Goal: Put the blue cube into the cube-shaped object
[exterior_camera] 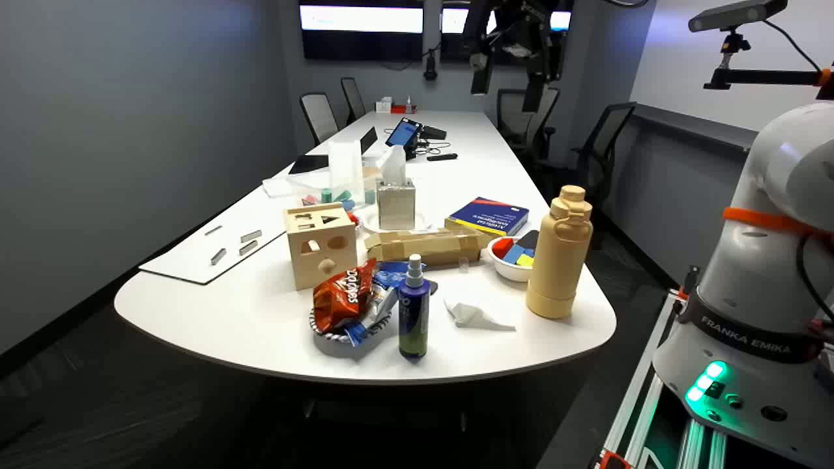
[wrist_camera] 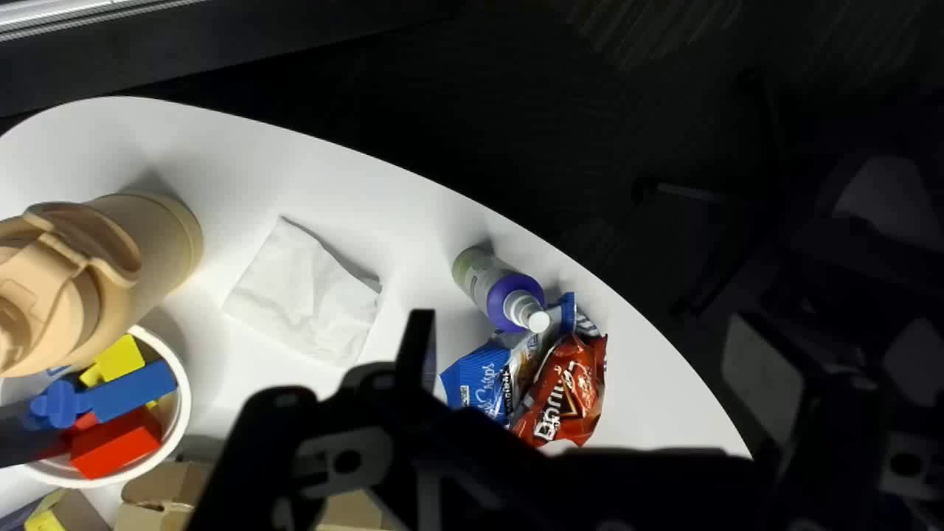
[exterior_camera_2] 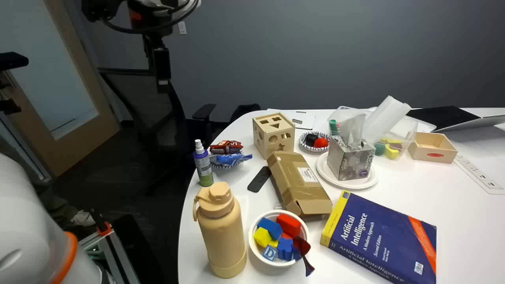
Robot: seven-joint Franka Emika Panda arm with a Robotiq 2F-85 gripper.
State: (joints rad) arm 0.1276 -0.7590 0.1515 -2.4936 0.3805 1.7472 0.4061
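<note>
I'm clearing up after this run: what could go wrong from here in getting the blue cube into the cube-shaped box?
The tan bottle stands close beside the bowl and rises above it, so a low approach might knock it over. Several blue blocks crowd that bowl, so the open end effector might take the wrong one. The cube-shaped box has holes of different shapes, so a block could jam at a mismatched one.

Blocks [exterior_camera_2: 285, 247] lie in the bowl [exterior_camera_2: 272, 213] between the flask [exterior_camera_2: 221, 232] and book [exterior_camera_2: 382, 238].
</note>
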